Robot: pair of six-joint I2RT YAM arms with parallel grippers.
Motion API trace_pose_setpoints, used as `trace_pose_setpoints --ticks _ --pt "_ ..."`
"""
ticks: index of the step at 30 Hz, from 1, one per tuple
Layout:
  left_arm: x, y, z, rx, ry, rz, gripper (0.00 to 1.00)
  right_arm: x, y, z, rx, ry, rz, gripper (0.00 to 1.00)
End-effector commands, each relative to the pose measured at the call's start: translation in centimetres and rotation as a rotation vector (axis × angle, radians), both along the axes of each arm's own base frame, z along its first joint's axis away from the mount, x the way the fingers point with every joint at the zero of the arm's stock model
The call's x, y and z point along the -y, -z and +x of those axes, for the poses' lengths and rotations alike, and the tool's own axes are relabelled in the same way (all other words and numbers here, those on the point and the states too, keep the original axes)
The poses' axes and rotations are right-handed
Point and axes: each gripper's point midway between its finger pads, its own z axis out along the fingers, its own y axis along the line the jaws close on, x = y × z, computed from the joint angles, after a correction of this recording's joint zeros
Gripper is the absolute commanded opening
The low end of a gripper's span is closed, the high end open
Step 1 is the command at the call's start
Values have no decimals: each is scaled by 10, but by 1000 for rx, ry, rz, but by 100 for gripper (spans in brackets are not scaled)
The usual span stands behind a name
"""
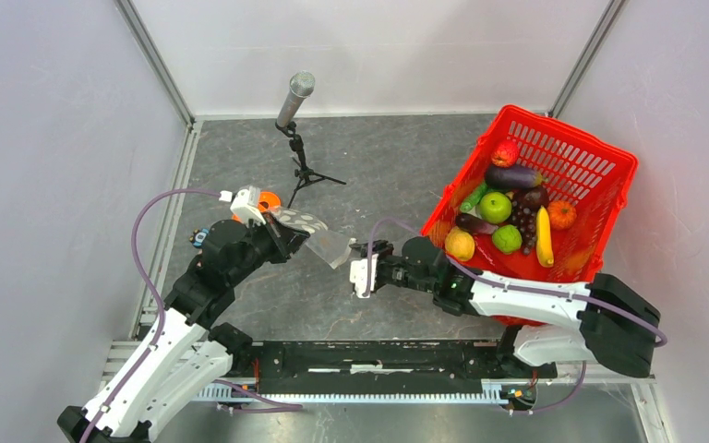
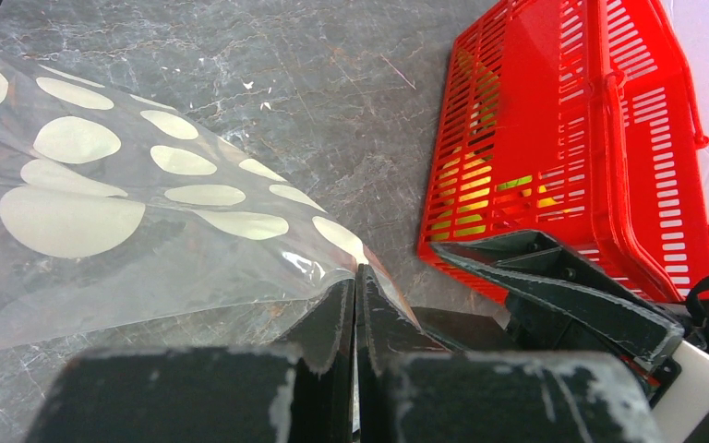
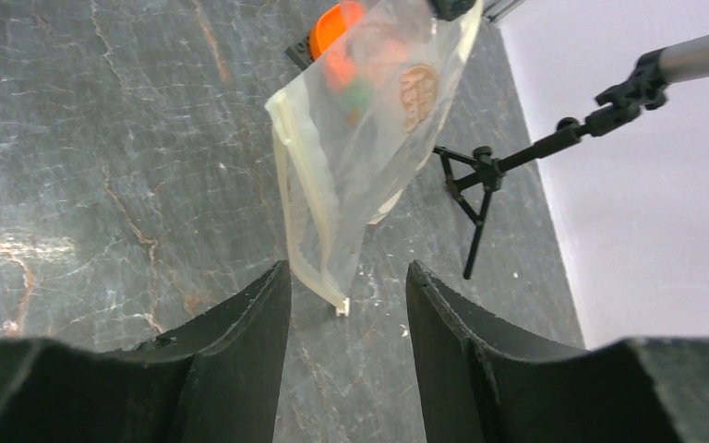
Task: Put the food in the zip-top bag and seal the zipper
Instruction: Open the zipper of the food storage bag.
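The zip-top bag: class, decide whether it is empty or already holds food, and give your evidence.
Empty. The zip-top bag is held flat and see-through by the left tool; the food lies in the red basket.

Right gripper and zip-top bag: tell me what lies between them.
Nothing. In the right wrist view the zip-top bag hangs with its lower corner at the mouth of the open right gripper, only grey table behind it.

bag (image 2: pixel 102 212) cropped left, food (image 2: pixel 466 182) behind basket (image 2: pixel 554 111)
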Motion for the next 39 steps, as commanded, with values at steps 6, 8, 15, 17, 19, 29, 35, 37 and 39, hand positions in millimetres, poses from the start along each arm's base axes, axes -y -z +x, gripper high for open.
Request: trace_pose_setpoints --ticks 6,8,15,17,19,29,35,37,39 --pt "1 -17 0 15 -7 -44 2 -18 -21 18 20 83 114 41" --pt "1 -16 0 13 -4 -43 2 -18 -19 20 34 93 121 38" --pt "2 -14 -1 9 6 -35 2 -23 -14 32 54 137 159 30" --pt "3 -13 -2 7 12 -32 2 -25 -13 33 50 139 180 26" --pt "3 -11 -4 -1 18 -27 2 -27 -15 33 51 141 206 22" --pt "-12 -35 -1 91 -17 49 70 -32 -31 35 -96 178 275 0" --pt "-19 -76 -5 231 7 90 100 -27 -63 43 -404 304 368 0" --pt "-19 -88 -9 280 32 103 100 -22 -74 53 -561 382 396 0" --pt "-19 -92 -13 315 55 120 100 -18 -81 60 -725 427 445 0"
